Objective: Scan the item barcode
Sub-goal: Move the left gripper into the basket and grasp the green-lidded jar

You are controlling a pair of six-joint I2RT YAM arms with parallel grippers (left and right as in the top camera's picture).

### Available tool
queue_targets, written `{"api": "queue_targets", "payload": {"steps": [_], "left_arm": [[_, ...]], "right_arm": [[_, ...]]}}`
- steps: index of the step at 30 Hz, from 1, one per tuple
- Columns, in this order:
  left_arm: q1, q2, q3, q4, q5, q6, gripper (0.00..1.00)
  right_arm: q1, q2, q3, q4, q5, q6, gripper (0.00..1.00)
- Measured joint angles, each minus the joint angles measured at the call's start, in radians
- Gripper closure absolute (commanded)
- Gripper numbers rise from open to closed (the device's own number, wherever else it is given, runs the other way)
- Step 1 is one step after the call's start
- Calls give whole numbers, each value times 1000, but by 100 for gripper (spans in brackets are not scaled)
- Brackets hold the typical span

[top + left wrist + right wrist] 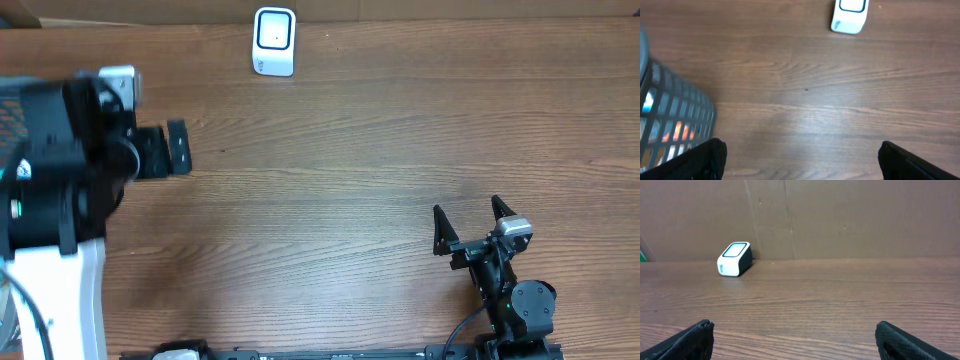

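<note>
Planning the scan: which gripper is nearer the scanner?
The left gripper: it hovers farther back, closer to the scanner; the right gripper sits at the front edge, much farther off.

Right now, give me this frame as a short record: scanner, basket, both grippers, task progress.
scanner: white, at far edge of table, untouched
basket: black mesh, left side, contents unclear
left gripper: open, empty, near basket
right gripper: open, empty, at near edge, facing scanner
progress: no item picked up yet

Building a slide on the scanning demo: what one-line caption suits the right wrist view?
Open right gripper low over a wooden table, facing a white scanner standing near the cardboard wall.
</note>
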Motion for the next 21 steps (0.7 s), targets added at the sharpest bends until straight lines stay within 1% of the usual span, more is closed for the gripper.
{"api": "queue_targets", "payload": {"steps": [3,6,8,10,12,15,16,18,21], "left_arm": [[0,122,48,-7,58,24,0],[21,198,73,-21,84,21,0],[74,223,133,-25,93,-12,4],[140,224,208,-53,103,-65,8],[255,221,332,-95,105,-130,9],[423,193,451,-190,94,-208,3],[480,180,465,-232,78,-226,2],[551,175,467,-280,42,-246,0],[620,192,457,-288,-4,-256,0]], "right_arm": [[0,0,0,0,0,0,0],[0,0,0,0,0,0,0],[0,0,0,-1,0,0,0],[0,0,0,0,0,0,0],[0,0,0,0,0,0,0],[0,0,0,0,0,0,0],[0,0,0,0,0,0,0],[0,0,0,0,0,1,0],[0,0,0,0,0,0,0]]}}
